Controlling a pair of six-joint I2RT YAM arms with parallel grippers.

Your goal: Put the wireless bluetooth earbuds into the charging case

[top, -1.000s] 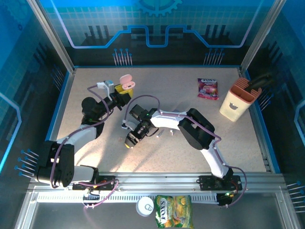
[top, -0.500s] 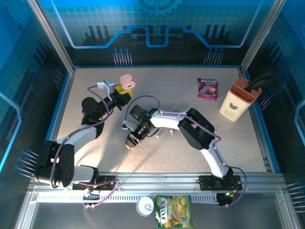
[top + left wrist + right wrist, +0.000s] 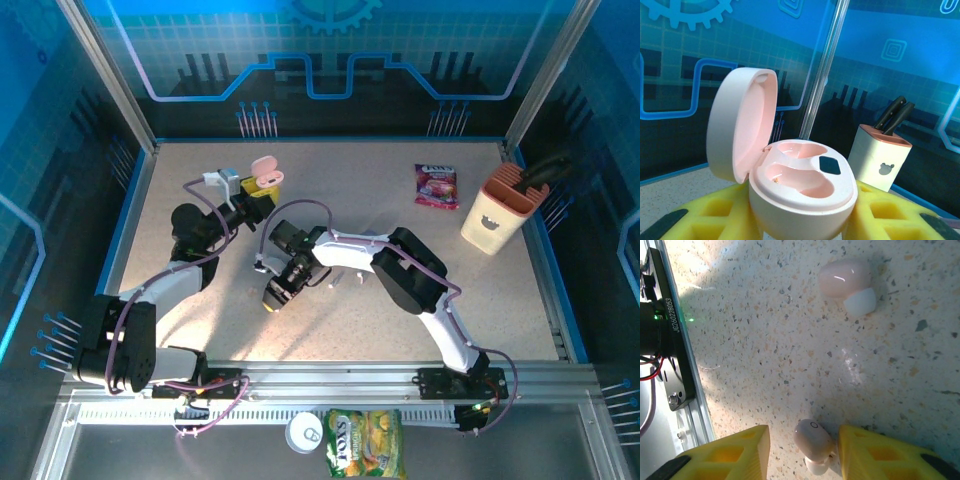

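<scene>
Both wells of the open charging case (image 3: pixel 800 185), clamped in the left pincer (image 3: pixel 799 222), sit empty, while the right pincer (image 3: pixel 802 452), spread wide, straddles one earbud (image 3: pixel 812 440) on the worktop (image 3: pixel 765 340).

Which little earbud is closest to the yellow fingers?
The earbud at the bottom of the right wrist view, lying between the right gripper's yellow fingers. The other earbud, with its white tip, lies farther off on the speckled table.

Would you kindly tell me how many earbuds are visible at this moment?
2. One pink earbud lies on bare tabletop; a second earbud lies inside the open right pincer. The charging case in the left pincer looks empty. Others may be hidden.
</scene>
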